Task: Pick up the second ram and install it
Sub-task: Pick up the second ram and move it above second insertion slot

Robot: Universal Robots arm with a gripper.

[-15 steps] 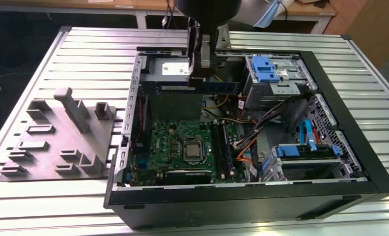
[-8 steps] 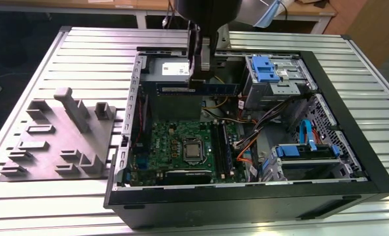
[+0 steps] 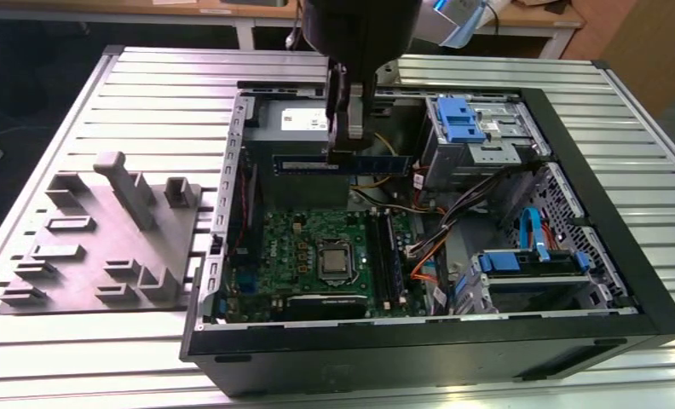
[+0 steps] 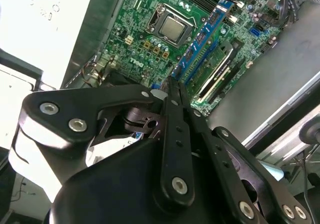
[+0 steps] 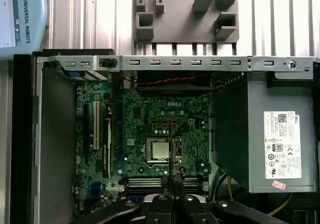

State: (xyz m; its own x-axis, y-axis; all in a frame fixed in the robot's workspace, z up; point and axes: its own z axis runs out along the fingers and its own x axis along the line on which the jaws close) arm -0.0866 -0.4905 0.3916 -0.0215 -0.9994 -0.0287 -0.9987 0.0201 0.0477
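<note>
We see an open black computer case (image 3: 429, 349) lying on its side on a slatted metal table (image 3: 156, 94). Inside it, beneath the gripper (image 3: 343, 160), lies a green circuit board (image 3: 303, 247) with a square silver processor (image 3: 335, 260) near its middle and long slots (image 4: 205, 39) beside it. Also in the case are a grey metal power box (image 5: 270, 134) close to the gripper, two metal drive cages with blue clips (image 3: 465, 119) farther to one side of it, and a tangle of black, orange and blue cables (image 3: 474, 213) between them.

Outside the case, well apart from the gripper, a grey plastic tray (image 3: 99, 247) sits on the table with an upright post (image 3: 127, 187) and several small empty holders.

The gripper is closed on the second ram (image 3: 381, 163), pinching it near its middle. The card hangs level in the air above the inside of the case, its two ends sticking out to either side of the fingers. It is thin, narrow and dark, with a bluish-purple tint.

In both wrist views the black fingers (image 5: 165, 184) come together over the green board.

A white printed label (image 5: 282, 144) is stuck on the power box, and white lettering is printed on the board.
</note>
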